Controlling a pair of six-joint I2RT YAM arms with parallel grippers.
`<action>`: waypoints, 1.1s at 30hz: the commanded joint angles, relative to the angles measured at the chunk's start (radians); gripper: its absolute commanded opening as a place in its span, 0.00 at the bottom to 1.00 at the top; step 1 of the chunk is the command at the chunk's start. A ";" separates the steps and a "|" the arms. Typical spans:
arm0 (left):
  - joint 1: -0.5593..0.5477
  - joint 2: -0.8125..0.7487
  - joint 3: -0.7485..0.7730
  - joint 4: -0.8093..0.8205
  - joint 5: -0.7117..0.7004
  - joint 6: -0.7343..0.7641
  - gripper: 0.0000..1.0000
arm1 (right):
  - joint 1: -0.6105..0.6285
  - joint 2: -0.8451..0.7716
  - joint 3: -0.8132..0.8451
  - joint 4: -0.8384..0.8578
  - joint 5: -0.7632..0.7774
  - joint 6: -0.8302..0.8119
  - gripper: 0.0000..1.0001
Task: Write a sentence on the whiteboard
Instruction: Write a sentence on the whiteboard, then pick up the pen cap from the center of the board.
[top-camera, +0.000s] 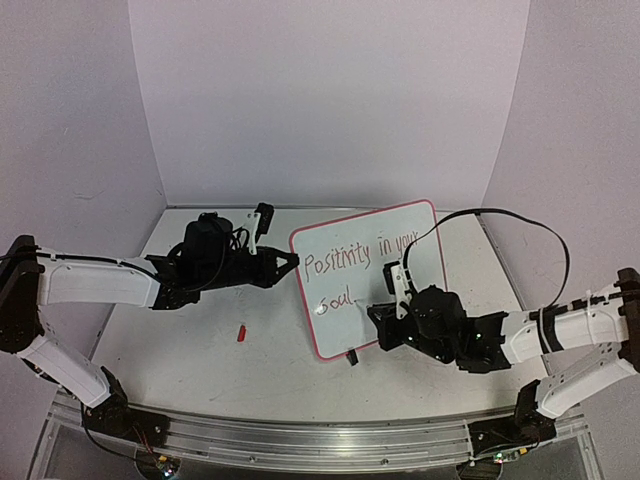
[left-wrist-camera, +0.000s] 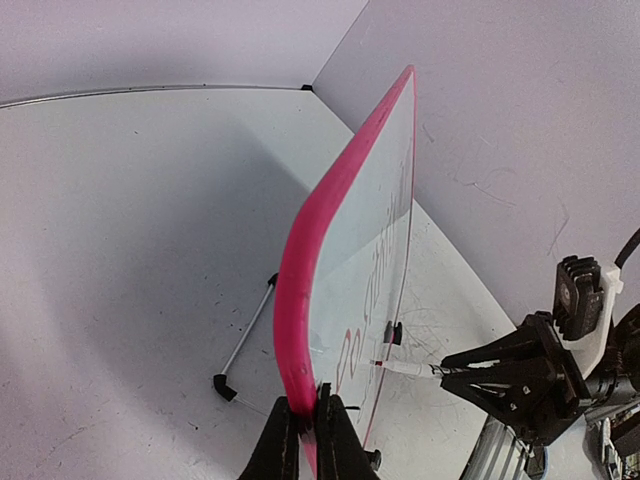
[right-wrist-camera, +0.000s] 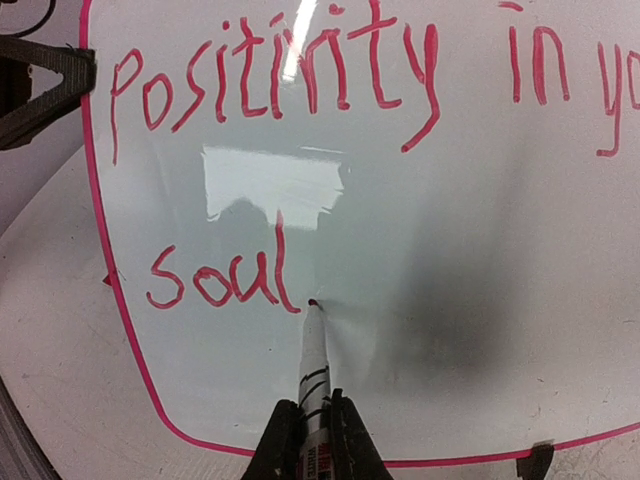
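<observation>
Across the middle of the table (top-camera: 200, 360), found the whiteboard (top-camera: 345, 288) standing tilted back on its wire leg (left-wrist-camera: 247, 343), face turned toward the right arm. Saw the left gripper (left-wrist-camera: 305, 432) pressed together on the pink frame at the board's left edge, bracing it. Saw the right gripper (right-wrist-camera: 308, 432) pinching a marker (right-wrist-camera: 314, 352), with the tip touching the board just after "Soul". Read the sentence (top-camera: 352, 263) in red over two lines, seemingly complete but for the full stop under that tip. Judged the step in hand to be that closing dot. Called for a short, light dab only; risked rocking the board or dragging the dot into a streak with a harder push. Needed the left pinch firm and unmoving meanwhile. Wanted a straight lift off along the marker's own line, clear of the fresh "l" just beside. Noted a small red piece (top-camera: 241, 333), likely the cap, lying on the table left of the board.
</observation>
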 joint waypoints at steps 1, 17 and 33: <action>0.001 0.006 0.034 -0.042 -0.033 0.047 0.00 | -0.001 0.030 0.016 0.025 0.039 -0.001 0.00; 0.001 -0.040 0.072 -0.070 -0.071 0.050 0.20 | -0.005 -0.421 0.079 -0.248 0.142 -0.071 0.00; 0.003 -0.418 0.094 -0.473 -0.263 -0.031 0.99 | -0.068 -0.443 0.205 -0.338 0.388 -0.176 0.00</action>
